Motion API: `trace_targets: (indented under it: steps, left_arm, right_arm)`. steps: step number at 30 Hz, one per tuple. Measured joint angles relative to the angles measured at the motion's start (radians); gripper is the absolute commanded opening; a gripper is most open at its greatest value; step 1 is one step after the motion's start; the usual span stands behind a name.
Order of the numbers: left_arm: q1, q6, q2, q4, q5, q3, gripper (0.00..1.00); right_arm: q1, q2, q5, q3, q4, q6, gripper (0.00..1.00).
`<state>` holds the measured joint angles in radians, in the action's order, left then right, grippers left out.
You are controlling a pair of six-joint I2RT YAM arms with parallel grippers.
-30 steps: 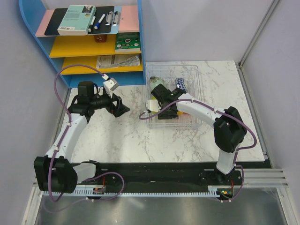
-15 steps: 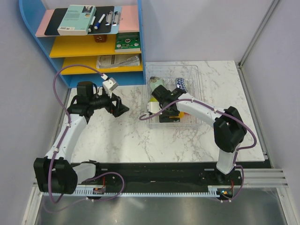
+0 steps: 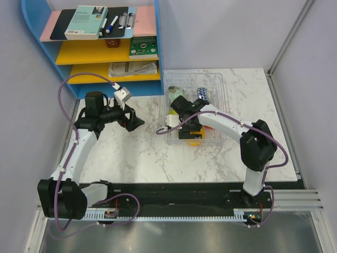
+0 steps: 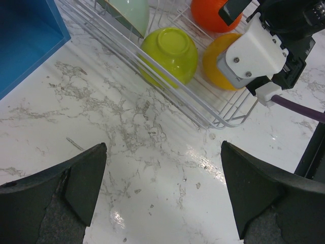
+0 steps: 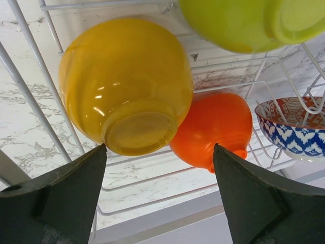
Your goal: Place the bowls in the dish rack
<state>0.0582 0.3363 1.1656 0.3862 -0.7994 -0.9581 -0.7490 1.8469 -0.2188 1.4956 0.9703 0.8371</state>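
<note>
The clear dish rack (image 3: 221, 79) stands at the back right of the marble table. In the right wrist view a yellow-orange bowl (image 5: 122, 84) lies on its side on the rack's ribs. A red-orange bowl (image 5: 216, 127), a lime green bowl (image 5: 238, 23) and a patterned blue-white bowl (image 5: 294, 127) sit around it. My right gripper (image 5: 160, 148) is open just below the yellow-orange bowl's base, with its fingers apart from the bowl. A pale grey-green bowl (image 4: 129, 12) shows in the left wrist view. My left gripper (image 4: 163, 147) hangs open over bare marble left of the rack (image 4: 203, 114).
A blue-and-yellow shelf unit (image 3: 105, 42) with a book, pens and papers stands at the back left. Grey walls close in the table on three sides. The right arm's purple cable (image 4: 299, 107) hangs beside the rack's near corner.
My right gripper has opened and let go of the yellow-orange bowl, which now rests in the rack. The left arm has hardly moved.
</note>
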Motion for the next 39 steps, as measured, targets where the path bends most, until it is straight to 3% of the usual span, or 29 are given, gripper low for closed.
trace_targets:
  steps: [7, 15, 26, 31, 39]
  left_arm:
    - [0.000, 0.000, -0.001, 0.000, -0.001, 0.000, 1.00]
    - [-0.004, 0.002, -0.035, 0.001, 0.000, 0.004, 1.00]
    - [-0.043, 0.052, -0.110, 0.097, -0.003, -0.091, 1.00]
    - [-0.090, 0.072, -0.165, 0.141, -0.019, -0.150, 1.00]
    - [-0.097, 0.075, -0.196, 0.184, -0.048, -0.159, 1.00]
  right_arm:
    - [-0.005, -0.043, -0.035, 0.069, -0.011, -0.064, 0.98]
    - [0.016, -0.300, -0.060, 0.079, -0.142, -0.217, 0.97]
    - [0.363, -0.702, 0.136, 0.029, -0.204, -0.394, 0.97]
    - [0.367, -0.835, 0.241, -0.059, -0.180, -0.435, 0.97]
    - [0.367, -0.901, 0.283, -0.126, -0.169, -0.467, 0.97]
